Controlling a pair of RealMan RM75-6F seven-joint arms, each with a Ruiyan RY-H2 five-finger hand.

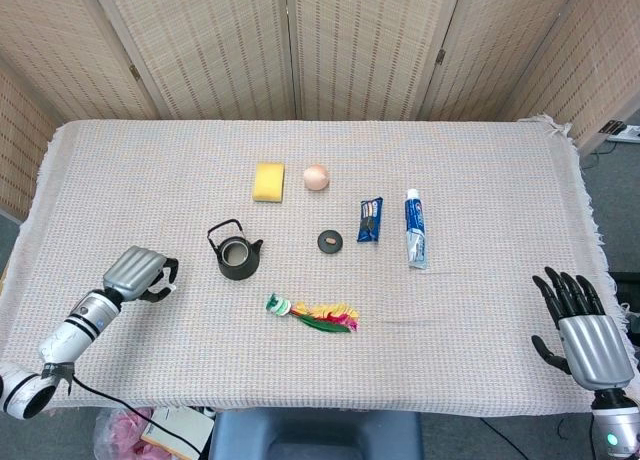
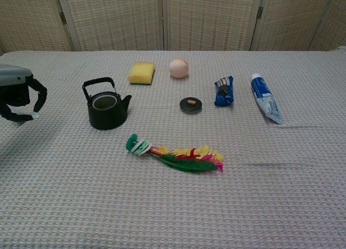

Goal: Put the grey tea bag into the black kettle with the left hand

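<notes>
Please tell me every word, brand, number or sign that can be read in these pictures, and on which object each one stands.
No text can be read.
Blue and white tube: it carries printing, too blurred to read.
Blue packet: it carries printing, too small to read.
Black kettle, yellow sponge, both hands: no visible lettering.

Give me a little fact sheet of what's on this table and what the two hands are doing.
left hand: fingers curled, apparently pinching the small grey tea bag, left of the kettle
right hand: fingers spread, holding nothing
black kettle: upright, lid off
lid: lying on the cloth, right of the kettle
other things: yellow sponge, pink ball, blue packet, toothpaste tube, feathered shuttlecock
</notes>
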